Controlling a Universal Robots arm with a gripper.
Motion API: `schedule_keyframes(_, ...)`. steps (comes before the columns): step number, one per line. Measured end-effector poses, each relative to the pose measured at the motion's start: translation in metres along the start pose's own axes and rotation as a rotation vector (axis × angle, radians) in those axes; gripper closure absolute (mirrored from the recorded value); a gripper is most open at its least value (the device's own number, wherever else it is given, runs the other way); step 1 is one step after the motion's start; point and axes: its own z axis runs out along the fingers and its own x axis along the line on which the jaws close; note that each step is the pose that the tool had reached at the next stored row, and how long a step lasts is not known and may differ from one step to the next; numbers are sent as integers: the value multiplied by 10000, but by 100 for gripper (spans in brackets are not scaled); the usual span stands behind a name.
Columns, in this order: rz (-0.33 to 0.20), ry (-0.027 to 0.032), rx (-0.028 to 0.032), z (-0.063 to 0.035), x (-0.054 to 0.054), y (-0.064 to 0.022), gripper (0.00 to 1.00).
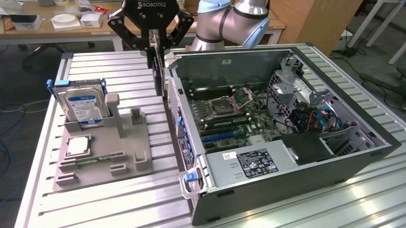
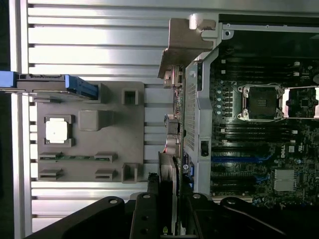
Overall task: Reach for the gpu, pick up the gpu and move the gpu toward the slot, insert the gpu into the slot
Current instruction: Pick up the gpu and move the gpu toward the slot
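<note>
My gripper (image 1: 154,43) hangs over the table, shut on the gpu (image 1: 157,76). The gpu is a thin dark card held upright and edge-on, just outside the rear wall of the open computer case (image 1: 190,156). In the wrist view the gripper (image 2: 168,211) clamps the gpu (image 2: 167,179) between its two black fingers (image 2: 144,219), over the gap between the grey fixture and the case. Inside the case lies the green motherboard (image 1: 254,118), on which a long blue slot (image 1: 221,122) runs near the processor socket (image 1: 228,102). In the wrist view the slot (image 2: 249,133) lies well to the side of the card.
On the exterior view's left, a grey fixture (image 1: 104,152) holds an upright hard drive (image 1: 82,104), a square chip (image 1: 77,146) and a slim memory stick (image 1: 95,159). A silver power supply (image 1: 254,161) and cables (image 1: 317,118) take up the case's near side. The table (image 1: 114,209) is slatted aluminium.
</note>
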Motion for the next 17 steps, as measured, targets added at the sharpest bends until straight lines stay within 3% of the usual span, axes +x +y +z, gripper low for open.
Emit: schedule_keyframes(17,-3,2,1,6,-293,3,73)
